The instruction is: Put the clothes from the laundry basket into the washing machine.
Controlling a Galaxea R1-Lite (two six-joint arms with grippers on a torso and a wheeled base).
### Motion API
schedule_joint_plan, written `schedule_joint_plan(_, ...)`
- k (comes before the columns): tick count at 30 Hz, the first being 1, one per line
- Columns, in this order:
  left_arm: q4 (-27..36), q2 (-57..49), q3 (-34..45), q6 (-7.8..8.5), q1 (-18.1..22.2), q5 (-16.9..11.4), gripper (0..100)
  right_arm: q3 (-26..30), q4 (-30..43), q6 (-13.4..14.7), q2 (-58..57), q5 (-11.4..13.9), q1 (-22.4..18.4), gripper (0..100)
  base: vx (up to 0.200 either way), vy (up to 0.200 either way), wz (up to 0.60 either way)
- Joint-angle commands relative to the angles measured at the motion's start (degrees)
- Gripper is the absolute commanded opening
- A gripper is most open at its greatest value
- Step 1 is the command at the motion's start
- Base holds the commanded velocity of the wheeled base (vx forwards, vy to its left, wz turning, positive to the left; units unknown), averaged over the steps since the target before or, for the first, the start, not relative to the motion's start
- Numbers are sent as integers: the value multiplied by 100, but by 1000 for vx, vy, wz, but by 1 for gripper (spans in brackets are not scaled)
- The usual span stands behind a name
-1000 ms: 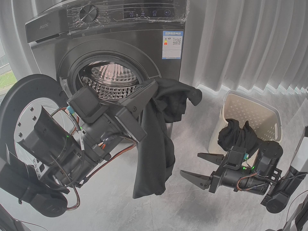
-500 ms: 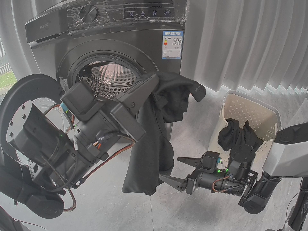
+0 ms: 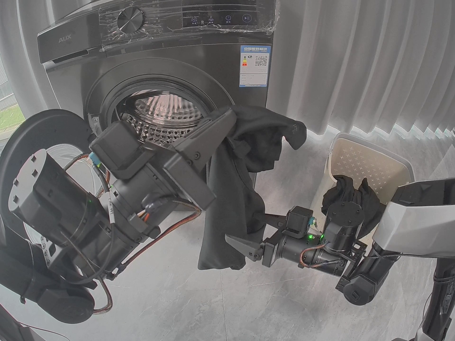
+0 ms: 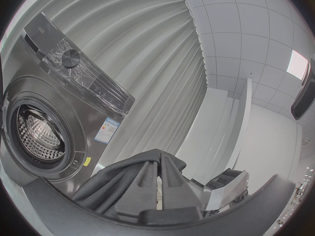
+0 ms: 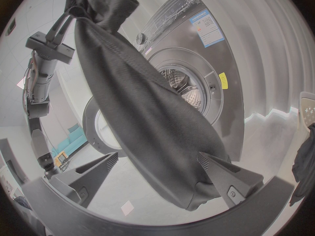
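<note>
While the left gripper, clamped on the black garment's top, holds it hanging straight down before the open washing machine, the right gripper, jaws spread wide, seems to straddle its lower end, nearer the laundry basket

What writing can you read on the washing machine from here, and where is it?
Top corner of the washing machine: a brand mark, not quoted.
The blue-and-white label: print too small to read.
The control panel: small icons, captions blurred.
The yellow sticker: too small to read.
</note>
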Motion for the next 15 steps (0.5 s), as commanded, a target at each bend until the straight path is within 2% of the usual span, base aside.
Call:
schedule_joint_plan(1,-10,-2,-7,-9,-30,7,0,-292,3,-9,206,-7,-200,100,0,0,0)
schedule_joint_plan(6,-10,-2,2,-9,-30,7,0,-345,-6,-44,277,-7,-490,100,0,0,0)
schedule_joint_plan(15,-10,6,19,-9,-39,-2,0,-257,-6,-238,286,46,-516,100,0,0,0)
